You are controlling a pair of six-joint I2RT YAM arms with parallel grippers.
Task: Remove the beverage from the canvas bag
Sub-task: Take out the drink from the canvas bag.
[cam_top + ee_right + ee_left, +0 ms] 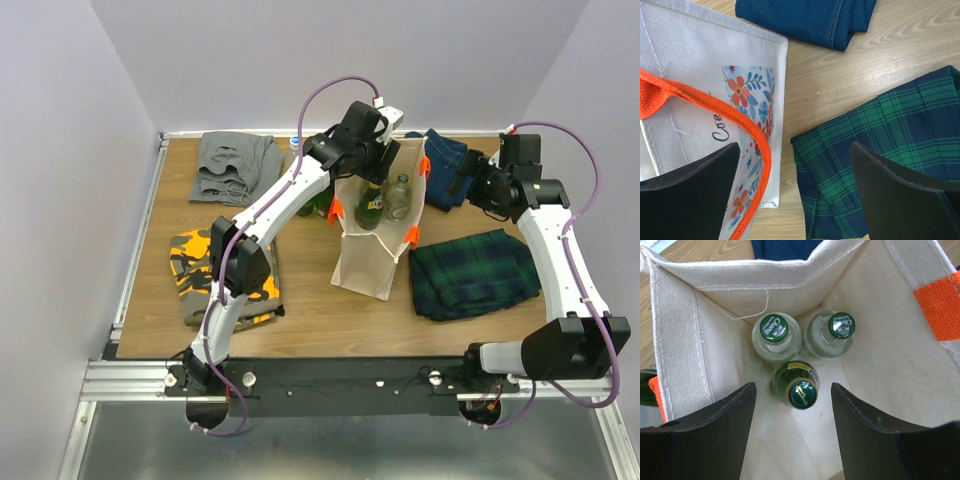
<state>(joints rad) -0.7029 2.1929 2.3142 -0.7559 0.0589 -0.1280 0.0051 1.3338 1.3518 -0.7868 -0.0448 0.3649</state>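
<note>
- The canvas bag [365, 262] is stood upright at the middle of the wooden table [320, 310]. It is boxy and made of stiff cream cloth, with woven orange handles [715, 110] and a floral print on one face.
- Three capped glass bottles are held upright and touching inside it: a green bottle [796, 390] and two clear bottles [775, 332] beside it.
- The left gripper [792, 386] is hung over the bag's mouth. Its black jaws are set partway apart on either side of the green bottle, and nothing is clasped.
- The reach for the beverage is judged to be the step in hand. Next, a lowering, a closing on the smooth round neck and a straight lift clear of the cloth walls are called for.
- The right gripper [794, 150] is spread wide and empty, just right of the bag, above soft folded plaid cloth [890, 130].
- Folded denim [805, 20] is laid farther back.
</note>
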